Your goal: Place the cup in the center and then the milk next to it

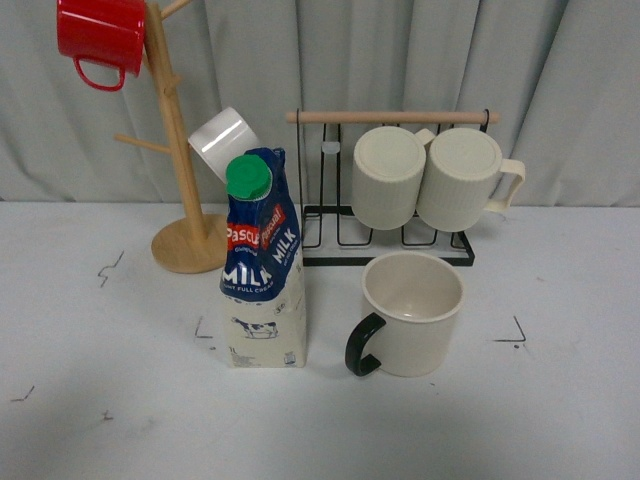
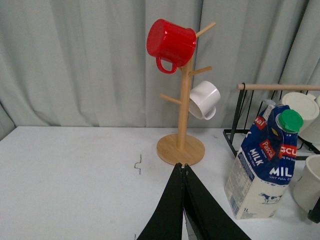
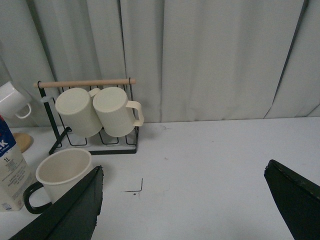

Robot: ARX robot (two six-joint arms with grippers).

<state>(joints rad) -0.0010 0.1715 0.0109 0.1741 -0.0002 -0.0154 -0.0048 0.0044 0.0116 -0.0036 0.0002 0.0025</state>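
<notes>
Standing on the white bench (image 1: 90, 400), the cup (image 1: 412, 312) sits upright right of centre, its black handle pointing near-left, and the milk (image 1: 262, 265) stands just beside it on the left, apart from it, not touching. Both look already placed, so the step in hand is probably checking and backing away. To do that well, each arm should pull straight back and up, keeping clear of the tall carton, which would tip easily. In the left wrist view the left gripper (image 2: 184, 172) shows jaws pressed together, grasping nothing, near the wooden mug tree (image 2: 181, 147). In the right wrist view the right gripper (image 3: 182, 200) shows jaws spread wide, empty, touching nothing.
</notes>
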